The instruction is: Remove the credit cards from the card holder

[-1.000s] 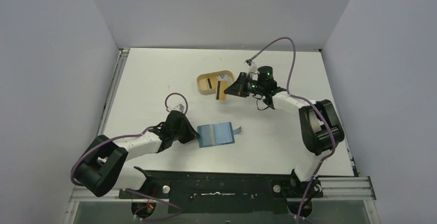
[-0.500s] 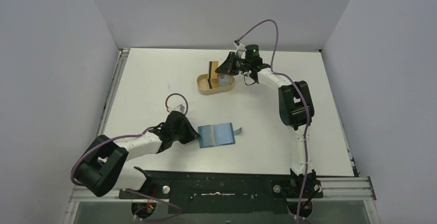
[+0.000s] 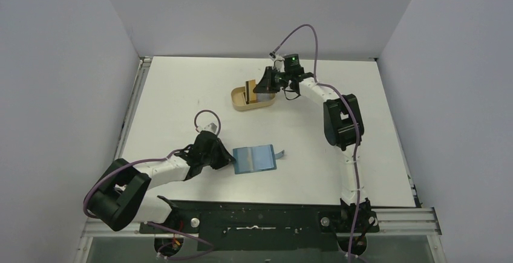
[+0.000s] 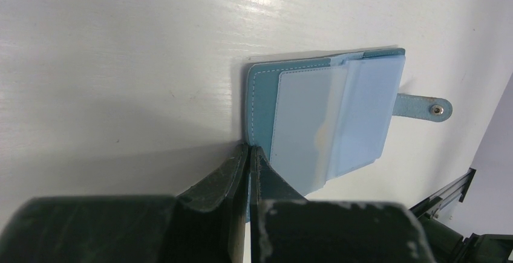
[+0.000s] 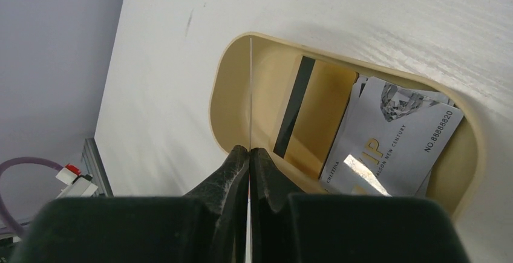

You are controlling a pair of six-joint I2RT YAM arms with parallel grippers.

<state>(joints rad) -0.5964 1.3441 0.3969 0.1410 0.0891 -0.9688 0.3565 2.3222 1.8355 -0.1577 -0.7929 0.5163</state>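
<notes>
The teal card holder (image 3: 254,158) lies open on the table, its pale blue pockets (image 4: 339,118) up and its snap tab (image 4: 426,106) pointing right. My left gripper (image 4: 249,151) is shut on the holder's left edge; it also shows in the top view (image 3: 231,161). My right gripper (image 5: 249,152) is shut on a credit card (image 5: 250,94), seen edge-on as a thin line. It holds the card upright over the left end of the tan oval tray (image 5: 221,87). In the top view this card (image 3: 248,90) looks gold.
Inside the tray lie a gold card with a black stripe (image 5: 314,118) and a silver VIP card (image 5: 393,142) on top of others. The tray (image 3: 239,102) stands at the back middle of the white table. Grey walls close in three sides.
My right gripper carried the gold card from just right of the tray to over its left end. The left gripper and the card holder have not moved.
</notes>
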